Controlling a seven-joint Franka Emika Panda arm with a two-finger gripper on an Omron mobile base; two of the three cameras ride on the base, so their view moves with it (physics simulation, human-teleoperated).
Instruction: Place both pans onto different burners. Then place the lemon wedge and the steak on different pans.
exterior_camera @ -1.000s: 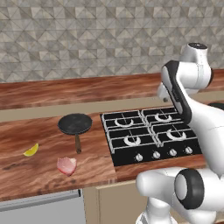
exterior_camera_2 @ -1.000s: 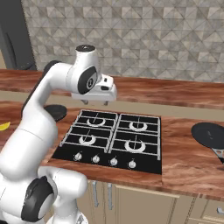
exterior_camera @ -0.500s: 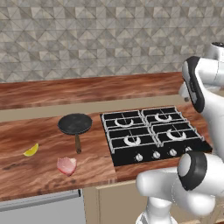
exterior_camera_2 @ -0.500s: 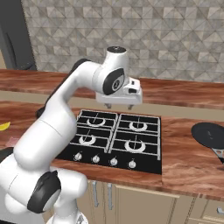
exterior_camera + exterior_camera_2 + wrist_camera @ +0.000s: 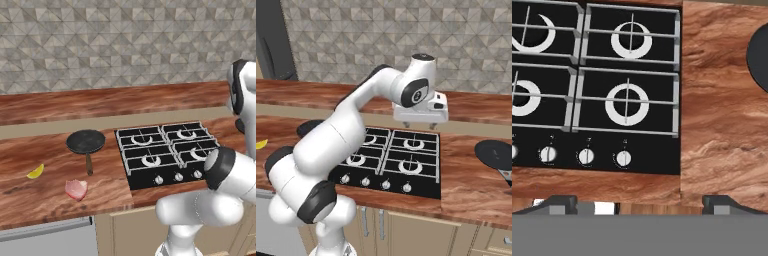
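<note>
One black pan [image 5: 86,141] with a thin brown handle lies on the wooden counter left of the cooktop [image 5: 167,152]. In front of it lie the yellow lemon wedge [image 5: 35,172] and the pinkish steak [image 5: 76,189]. The other pan [image 5: 496,154] rests on the counter right of the cooktop [image 5: 391,160], and its dark edge [image 5: 759,55] shows in the hand view. My gripper [image 5: 419,122] hangs open over the cooktop's back right part. In the hand view its tips [image 5: 639,204] stand wide apart with nothing between them, above the burners [image 5: 627,104] and the front knobs.
A raised wooden ledge [image 5: 110,102] and a tiled wall run behind the counter. My own white arm [image 5: 346,140] arcs over the cooktop's left half and hides part of the left pan [image 5: 308,127]. Bare counter [image 5: 722,125] lies between the cooktop and the right pan.
The arm has swung to the right, carrying the gripper from above the cooktop's back left towards its back right. The jaws stay open. Pans, lemon wedge and steak have not moved.
</note>
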